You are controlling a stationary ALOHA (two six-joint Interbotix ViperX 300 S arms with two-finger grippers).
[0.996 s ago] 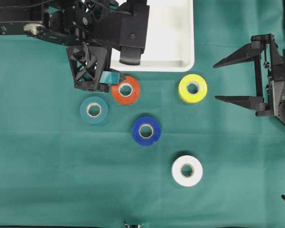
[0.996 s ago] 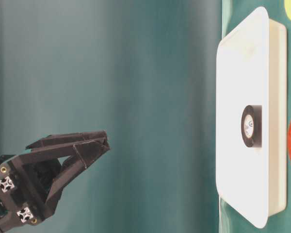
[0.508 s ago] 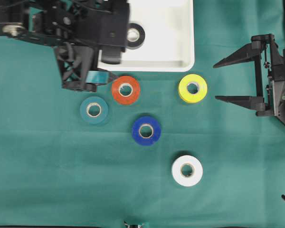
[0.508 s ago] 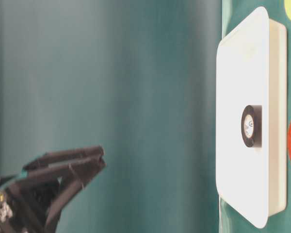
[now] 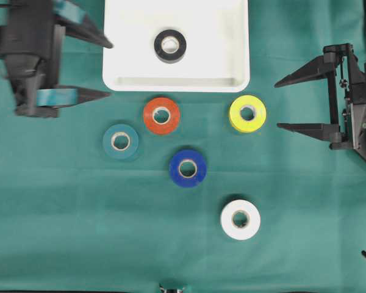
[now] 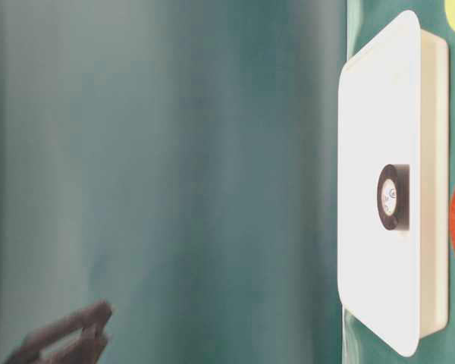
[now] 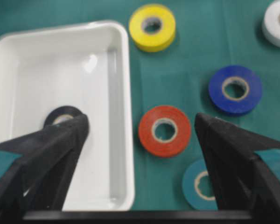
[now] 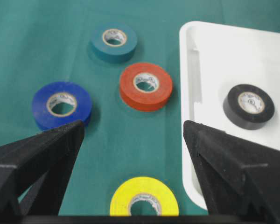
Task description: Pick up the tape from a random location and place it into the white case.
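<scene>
Overhead: the left end effector has pulled back from the white case to the far left of the table, jaws spread wide and holding nothing. The black tape it hung over a second ago now lies flat inside the case, well off toward the case side of its fingertips. The right end effector stands open and empty at the opposite edge, as it did a second ago, the yellow tape just ahead of it.

Table level: only the blurred tip of the left end effector remains at the bottom corner, drawn back from where it stood a second ago; the black roll sits alone in the case.

Left wrist: between the parted fingers lie the case and the orange tape, neither touched.

Right wrist: its open fingers frame the blue tape, the orange and the yellow rolls, none gripped.

By these frames the delivery looks complete, with one roll in the case and the arm retreating.
</scene>
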